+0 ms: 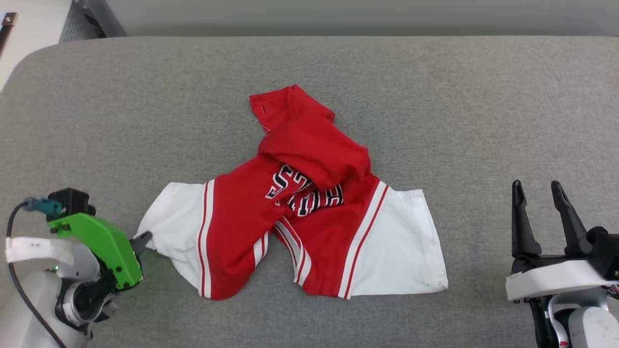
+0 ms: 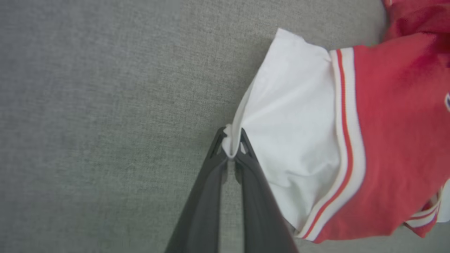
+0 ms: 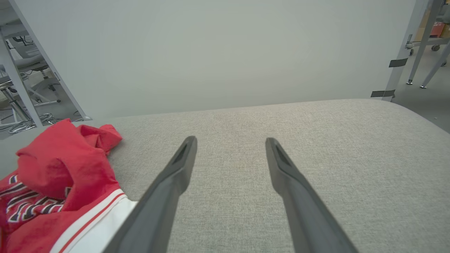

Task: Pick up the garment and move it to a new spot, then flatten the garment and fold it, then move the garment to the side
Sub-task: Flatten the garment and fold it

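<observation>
A grey, fabric-covered desk [image 1: 435,96] with rounded corners lies under soft, even light. Along the desk's far edge stands a plain pale wall panel [image 3: 225,52]. Past the desk's far right corner, a pale metal post [image 3: 404,49] marked with dark tape strips rises from a grey floor [image 3: 429,102]. Past its far left corner are an office chair [image 3: 30,65] and coiled cables [image 3: 21,126].

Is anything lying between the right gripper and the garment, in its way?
Nothing visible does. Only bare grey surface lies between the right gripper, jaws open, and the near white sleeve of the garment.
</observation>
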`<state>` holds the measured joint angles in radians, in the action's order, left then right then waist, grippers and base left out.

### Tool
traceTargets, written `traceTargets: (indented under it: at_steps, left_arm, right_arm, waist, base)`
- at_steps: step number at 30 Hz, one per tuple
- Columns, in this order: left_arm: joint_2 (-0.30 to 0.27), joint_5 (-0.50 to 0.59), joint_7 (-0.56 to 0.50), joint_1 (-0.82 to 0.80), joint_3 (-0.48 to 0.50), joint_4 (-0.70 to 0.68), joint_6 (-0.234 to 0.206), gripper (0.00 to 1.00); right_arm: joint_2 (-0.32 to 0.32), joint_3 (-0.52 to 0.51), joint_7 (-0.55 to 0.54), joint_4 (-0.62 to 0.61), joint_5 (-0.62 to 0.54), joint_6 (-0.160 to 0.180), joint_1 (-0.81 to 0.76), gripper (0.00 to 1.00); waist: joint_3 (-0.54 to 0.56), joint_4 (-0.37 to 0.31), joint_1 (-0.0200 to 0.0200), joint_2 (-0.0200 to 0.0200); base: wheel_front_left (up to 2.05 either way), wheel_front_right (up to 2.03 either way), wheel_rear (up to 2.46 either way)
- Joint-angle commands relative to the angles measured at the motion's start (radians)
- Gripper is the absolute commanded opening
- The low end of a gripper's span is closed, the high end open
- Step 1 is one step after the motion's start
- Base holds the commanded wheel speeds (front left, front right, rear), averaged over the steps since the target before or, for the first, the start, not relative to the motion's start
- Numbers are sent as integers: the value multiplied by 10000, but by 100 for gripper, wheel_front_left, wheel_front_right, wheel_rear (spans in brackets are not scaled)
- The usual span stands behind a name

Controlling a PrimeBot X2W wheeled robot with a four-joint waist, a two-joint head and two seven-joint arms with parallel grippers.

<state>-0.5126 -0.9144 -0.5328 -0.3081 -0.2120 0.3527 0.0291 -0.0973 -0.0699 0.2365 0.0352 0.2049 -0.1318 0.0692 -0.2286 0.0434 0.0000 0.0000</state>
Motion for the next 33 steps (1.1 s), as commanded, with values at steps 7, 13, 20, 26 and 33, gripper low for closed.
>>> traceTargets:
  at_steps: [7,13,20,26,33]
  left_arm:
    - [435,125,881,853,-53,45,-229,0]
    - [589,1275,2489,634,-430,-102,-209,100]
    - [793,2768,5606,471,-780,-635,191,100]
    - [1172,4018,7795,775,-1255,-1224,465,100]
    - [2332,5624,7941,1397,-495,-2806,445,100]
  right_arm:
    - [-11,-44,-232,57,-87,11,-160,100]
    - [3,-130,-315,122,-82,11,-313,100]
    - [-15,-177,-471,42,-56,11,-483,100]
    - [-235,55,-833,-152,-51,11,-669,100]
    - [-998,825,-3141,-753,255,11,-611,100]
  waist:
    - [344,436,0,0]
    - [603,564,0,0]
    - [975,678,0,0]
    - [1160,812,0,0]
    - [1178,1146,0,0]
  base:
    - [0,0,0]
    - [0,0,0]
    - [0,0,0]
    - [0,0,0]
    - [0,0,0]
